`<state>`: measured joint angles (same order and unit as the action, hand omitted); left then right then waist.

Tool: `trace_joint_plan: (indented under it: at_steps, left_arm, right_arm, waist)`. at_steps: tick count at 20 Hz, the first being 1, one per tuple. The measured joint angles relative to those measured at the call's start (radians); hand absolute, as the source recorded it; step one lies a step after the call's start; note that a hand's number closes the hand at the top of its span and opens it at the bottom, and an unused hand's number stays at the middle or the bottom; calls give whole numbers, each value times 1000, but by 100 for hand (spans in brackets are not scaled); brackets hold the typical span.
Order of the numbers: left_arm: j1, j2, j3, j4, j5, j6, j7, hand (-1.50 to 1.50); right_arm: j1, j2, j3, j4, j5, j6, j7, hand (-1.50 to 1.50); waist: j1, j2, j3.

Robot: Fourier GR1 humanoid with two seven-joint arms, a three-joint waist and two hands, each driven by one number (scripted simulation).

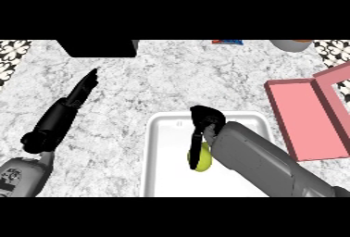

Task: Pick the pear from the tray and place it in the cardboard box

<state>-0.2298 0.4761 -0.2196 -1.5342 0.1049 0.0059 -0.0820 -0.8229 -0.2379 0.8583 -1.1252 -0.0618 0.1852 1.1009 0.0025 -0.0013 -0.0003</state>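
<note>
A yellow-green pear [201,159] lies in the white tray [164,152] at the counter's middle front, partly hidden under my right forearm. My right hand [206,118] hangs over the tray with its fingers curled down. Its thumb [196,139] runs down the pear's left side and touches it. The pink open box [301,120] stands to the right of the tray, its lid tilted up toward the right edge. At the left, my left hand [83,88] stretches out flat over the bare counter, fingers straight and holding nothing.
A black appliance [97,47] sits at the back left edge. A grey round container [295,45] and a small blue-and-red item [227,41] stand at the back right. Marble counter stretches between the tray and the left arm.
</note>
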Motion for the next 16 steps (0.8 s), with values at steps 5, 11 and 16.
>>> trace_joint_plan:
  at_steps: [5, 11, 16]
  left_arm:
    - [-12, -23, 8, 21, -20, -9, -3, 0]
    - [18, -28, 26, 10, -34, -28, -19, 0]
    - [20, -45, 40, -11, -53, -33, 2, 0]
  right_arm:
    - [40, 25, 14, 17, 38, -3, 3, -150]
    - [77, 8, 7, 9, 70, 5, 2, -150]
    - [141, 21, 0, -10, 115, 2, -23, 150]
  waist:
    - [-2, 0, 0]
    - [-2, -1, 0]
    - [-1, -6, -1]
